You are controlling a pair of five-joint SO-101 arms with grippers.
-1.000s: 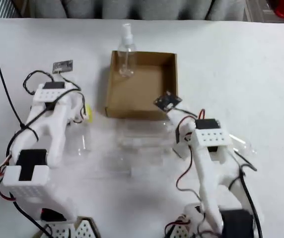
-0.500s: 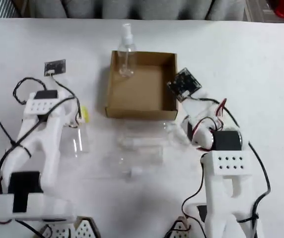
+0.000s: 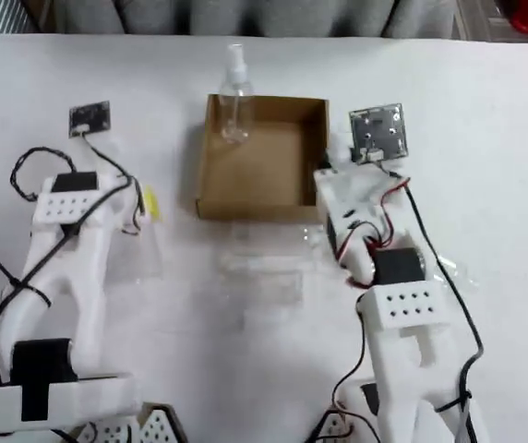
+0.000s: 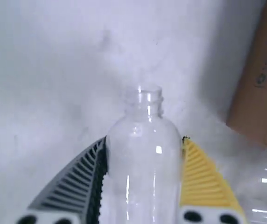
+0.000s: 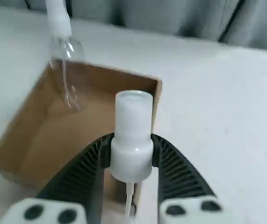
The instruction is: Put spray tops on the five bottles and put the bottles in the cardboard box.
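Note:
My left gripper [image 4: 144,141] is shut on a clear, topless bottle [image 4: 143,158], its grey and yellow fingers pressing the shoulders below the open neck. From above, this gripper [image 3: 144,217] sits left of the cardboard box [image 3: 262,198]. My right gripper [image 5: 131,138] is shut on a white spray top [image 5: 132,135], held upright with its dip tube hanging down. It hangs at the box's right wall [image 3: 331,164]. One capped bottle [image 3: 235,101] stands in the box's back left corner. Loose clear bottles [image 3: 264,272] lie in front of the box.
The box [image 5: 40,140] lies just beyond the spray top, and the capped bottle [image 5: 63,51] stands at its far corner. A box wall [image 4: 259,88] rises close beside the held bottle. Another clear bottle [image 4: 264,186] lies near it. Both arm bases and cables sit at the front edge.
My right arm has swung from the box's front right corner to its right side, carrying the spray top. My left arm has drawn back a little to the left with the bottle.

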